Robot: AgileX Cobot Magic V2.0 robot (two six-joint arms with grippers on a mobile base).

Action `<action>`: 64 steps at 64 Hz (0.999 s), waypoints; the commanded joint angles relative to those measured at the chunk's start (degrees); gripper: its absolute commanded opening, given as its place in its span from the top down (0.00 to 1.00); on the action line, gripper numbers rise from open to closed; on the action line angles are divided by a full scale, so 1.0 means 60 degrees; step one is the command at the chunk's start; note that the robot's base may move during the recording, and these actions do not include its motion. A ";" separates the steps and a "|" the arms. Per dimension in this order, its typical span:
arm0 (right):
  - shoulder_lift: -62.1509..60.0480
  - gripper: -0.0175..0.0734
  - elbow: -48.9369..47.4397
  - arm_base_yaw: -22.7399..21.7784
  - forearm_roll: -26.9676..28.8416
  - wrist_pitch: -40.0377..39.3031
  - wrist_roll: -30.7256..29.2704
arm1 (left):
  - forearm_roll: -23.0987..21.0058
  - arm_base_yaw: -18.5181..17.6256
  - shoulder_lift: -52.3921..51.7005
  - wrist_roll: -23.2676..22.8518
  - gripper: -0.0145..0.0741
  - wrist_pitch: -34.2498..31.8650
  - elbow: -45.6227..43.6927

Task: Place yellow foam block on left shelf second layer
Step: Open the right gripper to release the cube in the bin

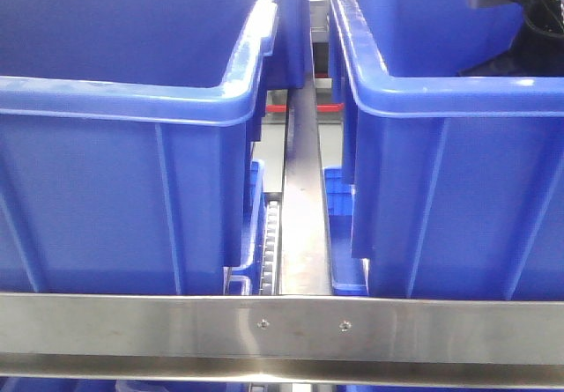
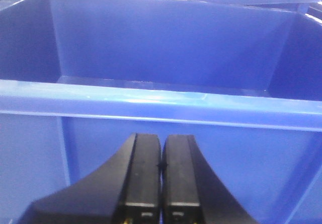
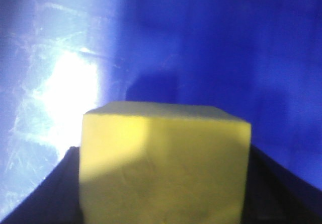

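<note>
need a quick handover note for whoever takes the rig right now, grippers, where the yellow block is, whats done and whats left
Left gripper: shut, empty, facing the outer wall of a blue bin.
Right gripper: shut on the yellow foam block, scratched blue bin surface behind it.
Front view: right arm above the right-hand bin; the block is not visible there.
Done: block grasped.
Left: carry it to the left shelf's second layer and release. No release yet.

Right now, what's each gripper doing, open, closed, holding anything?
Left gripper: closed, fingers pressed together with nothing between them, in front of a blue bin.
Right gripper: closed on the yellow foam block.
</note>
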 commanded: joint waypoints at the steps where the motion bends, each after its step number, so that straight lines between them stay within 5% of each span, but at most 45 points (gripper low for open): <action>1: -0.0393 0.13 -0.0350 -0.0064 -0.0153 -0.0484 -0.0084 | -0.0069 -0.0029 0.0034 -0.0037 0.68 -0.0809 0.0247; 35: -0.2009 0.17 -0.0522 -0.0064 -0.0162 0.0083 -0.0084 | -0.0069 -0.0029 0.0034 -0.0037 0.68 -0.0809 0.0247; 43: -0.2859 0.36 -0.0494 -0.0064 -0.0027 0.0510 -0.0084 | -0.0069 -0.0029 0.0034 -0.0037 0.68 -0.0809 0.0247; 54: -0.4107 0.78 -0.0140 -0.0064 -0.0027 0.0813 -0.0084 | -0.0069 -0.0029 0.0034 -0.0037 0.68 -0.0809 0.0247; 64: -0.5350 0.77 0.0971 -0.0064 -0.0027 0.0501 -0.0084 | -0.0069 -0.0029 0.0034 -0.0037 0.68 -0.0809 0.0247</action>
